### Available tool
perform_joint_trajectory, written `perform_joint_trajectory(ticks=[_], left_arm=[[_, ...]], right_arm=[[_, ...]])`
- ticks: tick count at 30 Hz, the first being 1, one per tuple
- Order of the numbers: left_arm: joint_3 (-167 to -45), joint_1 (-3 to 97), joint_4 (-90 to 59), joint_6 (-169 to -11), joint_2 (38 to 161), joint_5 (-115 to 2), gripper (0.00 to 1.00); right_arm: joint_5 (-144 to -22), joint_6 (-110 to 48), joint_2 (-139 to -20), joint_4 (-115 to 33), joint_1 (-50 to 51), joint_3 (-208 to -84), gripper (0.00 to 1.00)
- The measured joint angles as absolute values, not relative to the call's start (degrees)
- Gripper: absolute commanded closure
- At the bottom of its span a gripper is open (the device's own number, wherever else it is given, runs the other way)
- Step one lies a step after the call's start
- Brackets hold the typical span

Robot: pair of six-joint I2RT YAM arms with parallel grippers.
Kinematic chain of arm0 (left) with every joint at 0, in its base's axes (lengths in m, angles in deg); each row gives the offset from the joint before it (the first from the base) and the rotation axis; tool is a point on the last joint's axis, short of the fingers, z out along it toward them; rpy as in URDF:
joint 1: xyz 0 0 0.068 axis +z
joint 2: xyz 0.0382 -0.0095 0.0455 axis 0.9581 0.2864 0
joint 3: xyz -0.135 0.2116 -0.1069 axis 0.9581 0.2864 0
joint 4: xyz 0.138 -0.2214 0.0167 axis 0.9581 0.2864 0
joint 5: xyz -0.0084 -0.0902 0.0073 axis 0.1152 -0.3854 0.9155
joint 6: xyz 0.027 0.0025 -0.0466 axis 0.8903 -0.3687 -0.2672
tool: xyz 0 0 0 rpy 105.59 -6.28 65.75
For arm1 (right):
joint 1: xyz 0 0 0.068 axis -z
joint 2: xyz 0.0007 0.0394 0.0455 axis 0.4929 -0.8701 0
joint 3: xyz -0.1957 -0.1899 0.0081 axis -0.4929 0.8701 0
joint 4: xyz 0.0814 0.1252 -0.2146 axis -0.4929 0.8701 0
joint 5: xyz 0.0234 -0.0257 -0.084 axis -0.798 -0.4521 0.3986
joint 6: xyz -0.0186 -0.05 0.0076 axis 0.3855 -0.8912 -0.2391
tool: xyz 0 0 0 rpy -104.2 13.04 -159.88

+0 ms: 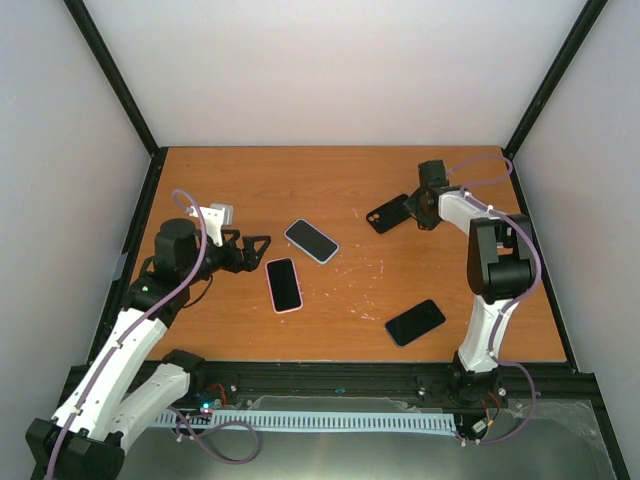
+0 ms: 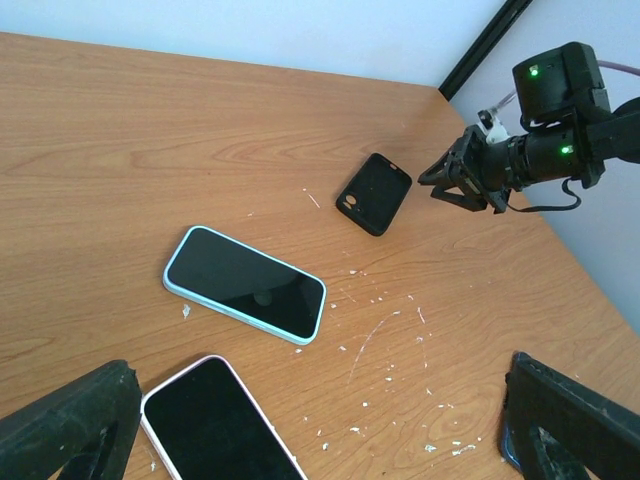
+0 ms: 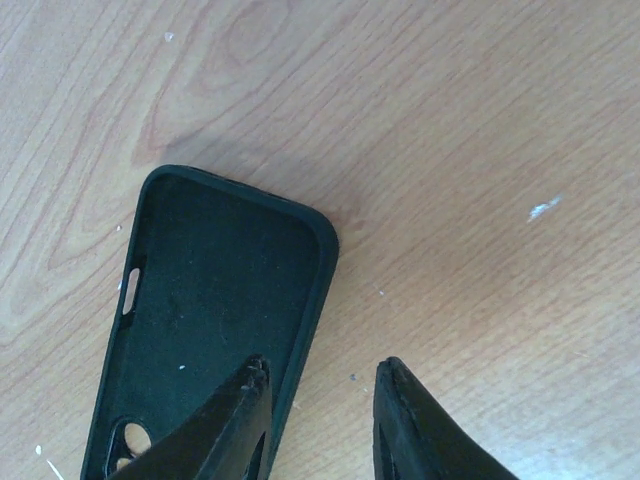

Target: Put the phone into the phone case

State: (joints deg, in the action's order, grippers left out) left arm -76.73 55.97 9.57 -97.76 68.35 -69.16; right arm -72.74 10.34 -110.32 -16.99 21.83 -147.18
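An empty black phone case (image 1: 385,213) lies open side up at the back right of the table; it also shows in the left wrist view (image 2: 373,193) and the right wrist view (image 3: 215,320). A bare black phone (image 1: 415,322) lies face up at the front right. My right gripper (image 1: 413,209) (image 3: 320,375) is open and low over the case's long edge, one finger (image 3: 245,400) above the inside of the case, the other above the table. My left gripper (image 1: 264,246) (image 2: 322,372) is open and empty, next to the phones at the left.
A phone in a light blue case (image 1: 311,240) (image 2: 245,283) and a phone in a pink case (image 1: 284,284) (image 2: 215,425) lie face up near the middle left. White flecks are scattered on the wooden table (image 1: 240,180). Black frame posts stand at the back corners.
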Motion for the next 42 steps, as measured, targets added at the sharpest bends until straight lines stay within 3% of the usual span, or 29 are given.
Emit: perform_joint_trajectory(ticks=[11,23,35,42], left_arm=[[-76.7,56.0,9.4,-97.7,68.4,-69.2,0.01],[-76.7,56.0,9.4,-97.7,68.4,-69.1,0.01],[-76.7,56.0,9.4,-97.7,68.4,-68.9,0.01],[-76.7,56.0,9.4,-97.7,68.4,-68.4,0.01]], right_arm=[[-75.6,15.6,-115.5,-22.0,20.7,-147.3,0.75],[-75.7,13.8,-116.5,-21.4,20.2,-148.4,0.97],[-75.5,5.9,-108.2,-16.2,18.0,-138.9,0.97],[-74.1,3.8,-102.5,-13.8,9.5,-132.2,0.97]])
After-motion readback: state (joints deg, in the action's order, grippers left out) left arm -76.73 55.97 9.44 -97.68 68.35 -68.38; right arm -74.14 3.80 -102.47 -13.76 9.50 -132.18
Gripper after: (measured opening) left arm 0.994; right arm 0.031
